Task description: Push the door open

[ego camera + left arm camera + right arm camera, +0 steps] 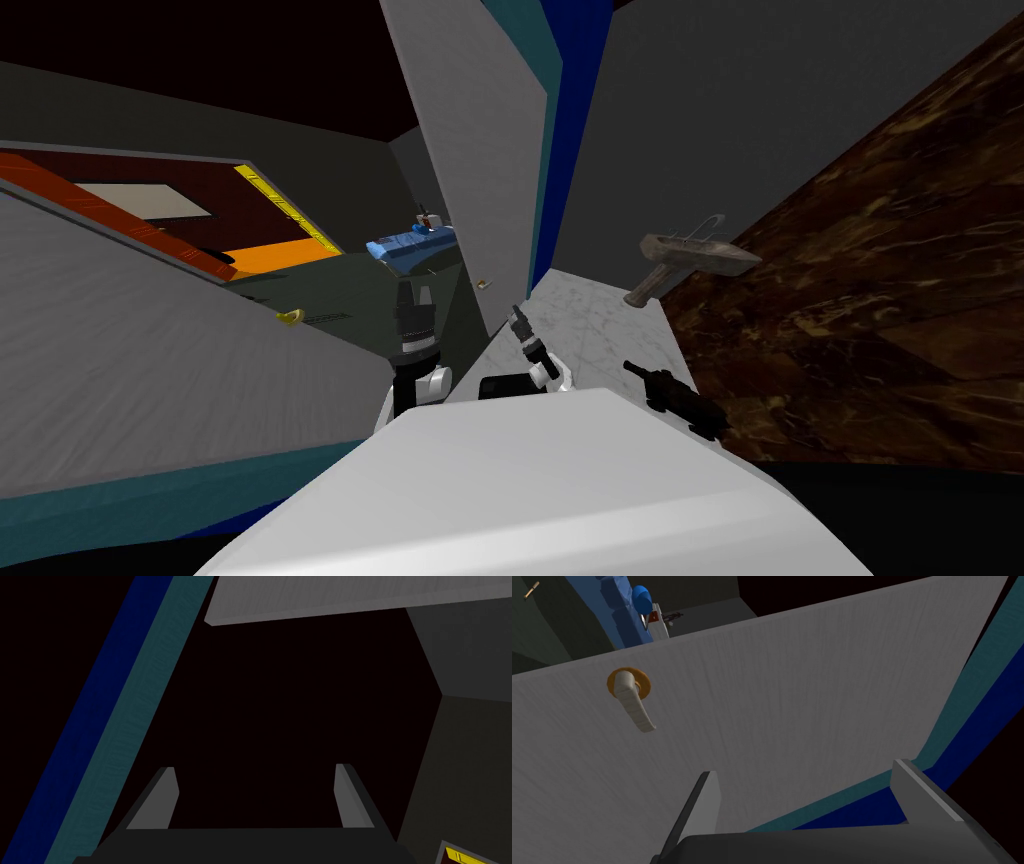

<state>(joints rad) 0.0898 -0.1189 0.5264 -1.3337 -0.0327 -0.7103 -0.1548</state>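
Both fingers of the right gripper [806,772] stand apart w/ nothing between them. It is aimed at the flat grey face of the door [812,686], which stands in front of the robot, a bit to its left. The door looks to be swung partly open, since a blue object [410,245] shows past its edge. Whether the tips touch the panel or only hang near it, I cannot tell. The left gripper [256,767] is spread and empty too, pointing into a black area beside the teal-and-blue frame [130,706]. About handling, my judgement: the door is a stiff, smooth slab on hinges, prob. not heavy, and it will not bend. So no grasp is needed, only a steady press on the face. The lever handle [634,701] w/ its orange rose sits well apart from the right gripper, towards the free edge. The frame lies just beside the fingers, i.e. the hinge side, I think. Pressing nearer to the lever gives more leverage. Thin blade fingers may slide on so smooth a surface, so square contact is better.
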